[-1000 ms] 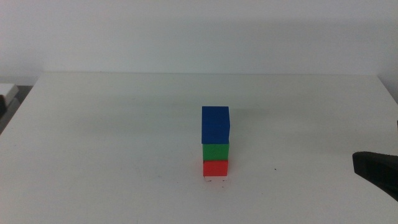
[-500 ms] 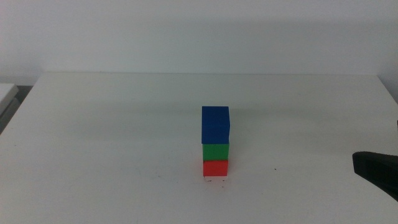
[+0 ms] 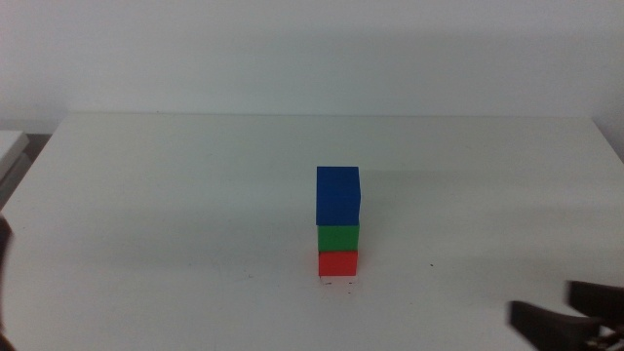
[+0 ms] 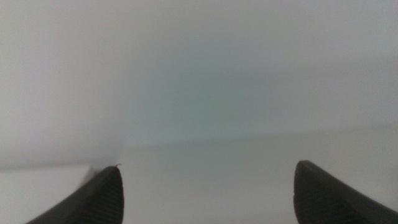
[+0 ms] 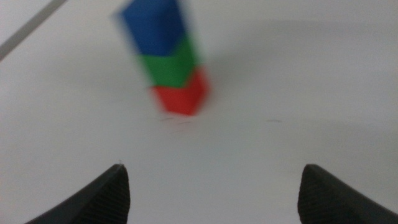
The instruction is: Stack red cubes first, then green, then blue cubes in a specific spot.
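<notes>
The right gripper has moved since a moment ago. It was by the table's right edge, and now it sits lower, near the front right corner. The tower did not move at all. I think the job is done and the arm is going home.

Going left to right: the left gripper is out past the left edge. Its jaws are spread wide with nothing in them. A dark bit at that edge may be this arm.

Near the middle of the table, a little toward the front, stands the tower. The red cube is on the marked spot. The green cube is on the red. The blue cube is on top.

The right gripper faces the tower from well away, jaws spread and empty.
</notes>
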Available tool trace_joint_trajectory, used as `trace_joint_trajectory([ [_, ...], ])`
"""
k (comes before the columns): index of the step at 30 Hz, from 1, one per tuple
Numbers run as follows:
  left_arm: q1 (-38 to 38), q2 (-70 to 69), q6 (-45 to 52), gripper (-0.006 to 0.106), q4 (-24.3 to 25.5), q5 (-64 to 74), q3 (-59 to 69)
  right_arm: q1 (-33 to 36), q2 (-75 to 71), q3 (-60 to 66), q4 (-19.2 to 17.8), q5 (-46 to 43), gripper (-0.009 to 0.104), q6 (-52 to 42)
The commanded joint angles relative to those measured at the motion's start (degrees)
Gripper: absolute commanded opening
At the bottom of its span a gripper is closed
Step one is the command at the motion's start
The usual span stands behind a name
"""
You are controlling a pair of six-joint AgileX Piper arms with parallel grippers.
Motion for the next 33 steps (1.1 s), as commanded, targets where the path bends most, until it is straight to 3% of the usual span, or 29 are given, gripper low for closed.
trace_joint_trajectory([
  [1,0.2,-2.5,0.1,0.094,0.0,-2.2,5.1,-6.2,-3.9,3.8,-0.2,-2.7,0.093,-0.3],
  [8,0.2,-9.0,0.1,0.094,0.0,-3.7,14.0,-25.8,-20.6,13.0,-1.4,-2.7,0.093,-0.3],
  [14,0.2,-12.8,0.1,0.094,0.1,-2.1,16.3,-37.1,-32.1,19.2,-1.8,-2.7,0.093,-0.3],
  [19,0.2,-12.8,0.1,0.094,0.4,-4.9,16.3,-40.2,-34.8,19.2,-1.4,-2.5,0.093,-0.3],
  [33,0.2,-12.8,0.1,0.094,0.3,-6.9,16.3,-38.3,-34.8,19.2,-1.5,-4.8,0.093,-0.3],
])
